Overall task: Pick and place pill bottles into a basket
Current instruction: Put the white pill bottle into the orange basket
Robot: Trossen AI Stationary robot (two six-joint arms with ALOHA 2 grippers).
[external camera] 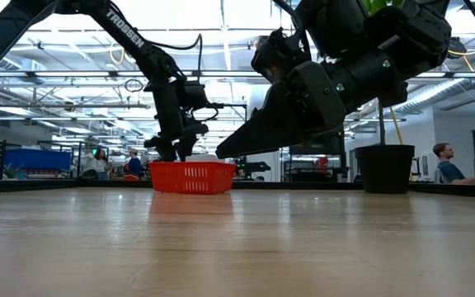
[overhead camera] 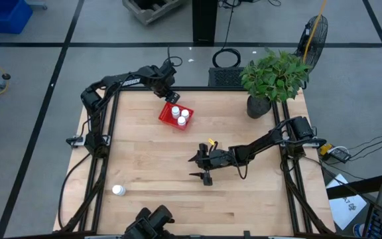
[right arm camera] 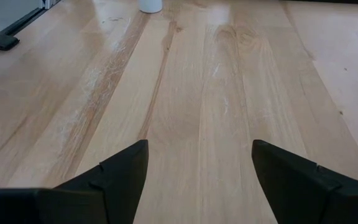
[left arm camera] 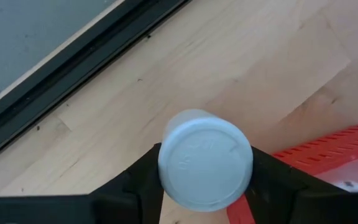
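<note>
three white bottles stand in the red basket under the left claw. it grips a fourth. a fifth lies far off.

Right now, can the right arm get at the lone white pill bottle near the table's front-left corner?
Probably yes. The right hand is open and empty at mid-table, with bare wood between it and the small white capped pill bottle. Nothing blocks the path, though it is a long stretch.
</note>
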